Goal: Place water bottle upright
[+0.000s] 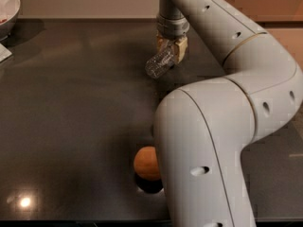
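Note:
The water bottle (160,63) is a small clear ribbed bottle, held tilted with its base pointing down-left above the dark table (71,103). My gripper (171,47) is at the upper middle of the camera view, shut on the bottle's upper part. The cap end is hidden between the fingers (180,48). The bottle hangs clear of the table surface, well behind the orange.
An orange (147,162) sits on the table near the front, partly behind my large white arm (222,141), which fills the right side. A white bowl (8,8) stands at the far left back corner, with a white paper corner (4,53) below it.

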{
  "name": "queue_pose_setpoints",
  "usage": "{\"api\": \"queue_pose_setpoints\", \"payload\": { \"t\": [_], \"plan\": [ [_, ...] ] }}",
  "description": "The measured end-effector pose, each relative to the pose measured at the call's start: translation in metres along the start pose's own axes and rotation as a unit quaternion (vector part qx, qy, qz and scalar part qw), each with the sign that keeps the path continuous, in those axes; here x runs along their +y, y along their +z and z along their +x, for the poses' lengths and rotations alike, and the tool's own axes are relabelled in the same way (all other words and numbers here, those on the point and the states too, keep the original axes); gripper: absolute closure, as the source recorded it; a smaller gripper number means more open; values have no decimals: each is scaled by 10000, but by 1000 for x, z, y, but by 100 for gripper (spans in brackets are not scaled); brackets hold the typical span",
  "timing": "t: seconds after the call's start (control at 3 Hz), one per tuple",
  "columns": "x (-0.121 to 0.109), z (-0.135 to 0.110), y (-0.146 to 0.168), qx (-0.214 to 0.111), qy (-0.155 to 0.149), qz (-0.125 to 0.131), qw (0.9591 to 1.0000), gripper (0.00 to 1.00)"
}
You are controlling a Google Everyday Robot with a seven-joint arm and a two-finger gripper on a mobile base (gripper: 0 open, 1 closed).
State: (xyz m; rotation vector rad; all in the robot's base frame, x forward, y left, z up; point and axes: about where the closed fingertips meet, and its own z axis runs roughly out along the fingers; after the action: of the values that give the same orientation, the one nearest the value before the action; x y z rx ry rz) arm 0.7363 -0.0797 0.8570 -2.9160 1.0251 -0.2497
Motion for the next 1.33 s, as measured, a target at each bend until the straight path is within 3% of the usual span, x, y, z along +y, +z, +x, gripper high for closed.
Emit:
{"api": "queue_pose_setpoints", "payload": {
  "t": [0.33,0.67,1.0,1.33],
  "plan": [
    [-4,-4,-22,451,-402,210,9980,100],
    [-3,-9,-55,1106,-700,732,9887,100],
    [2,-22,-72,1554,-990,1250,9749,100],
    [0,-34,-79,1855,-1302,1767,9578,100]
  ]
}}
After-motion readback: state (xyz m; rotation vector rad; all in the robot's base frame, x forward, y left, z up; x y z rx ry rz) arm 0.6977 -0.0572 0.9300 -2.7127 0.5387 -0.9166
